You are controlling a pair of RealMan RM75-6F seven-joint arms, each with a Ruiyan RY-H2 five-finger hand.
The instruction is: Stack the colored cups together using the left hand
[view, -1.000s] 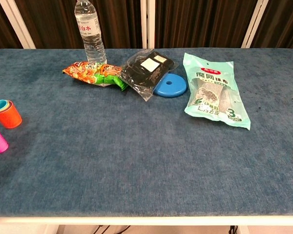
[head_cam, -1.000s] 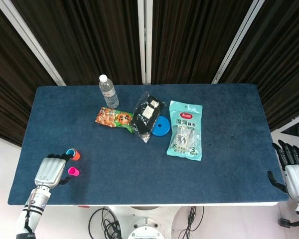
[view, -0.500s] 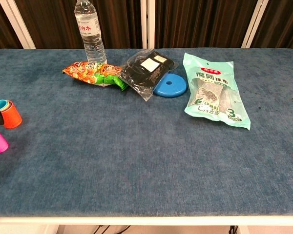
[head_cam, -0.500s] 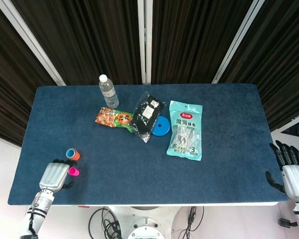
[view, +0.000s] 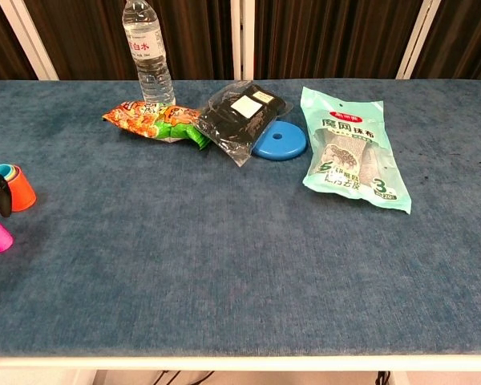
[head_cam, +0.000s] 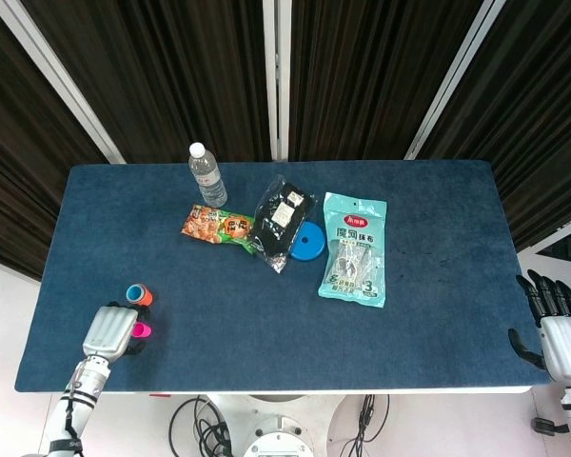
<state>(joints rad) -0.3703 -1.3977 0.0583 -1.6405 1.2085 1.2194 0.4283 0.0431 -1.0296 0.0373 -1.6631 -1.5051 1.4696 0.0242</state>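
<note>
My head camera looks almost straight down from high above the blue table [head_cam: 438,314], taking in its whole top with the dark curtain beyond. My chest camera sits low and close at the table's near edge, facing across it. Both share the water bottle [head_cam: 206,176] at the table's far side.

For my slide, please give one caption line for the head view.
Left hand reaches the pink cup beside the orange cup stack; right hand waits off the table edge.

We are seeing even, bright overhead light giving soft, faint shadows on the surface [head_cam: 266,314]. Both views are staying sharp; the bag [view: 349,152] is showing mild glare.
</note>
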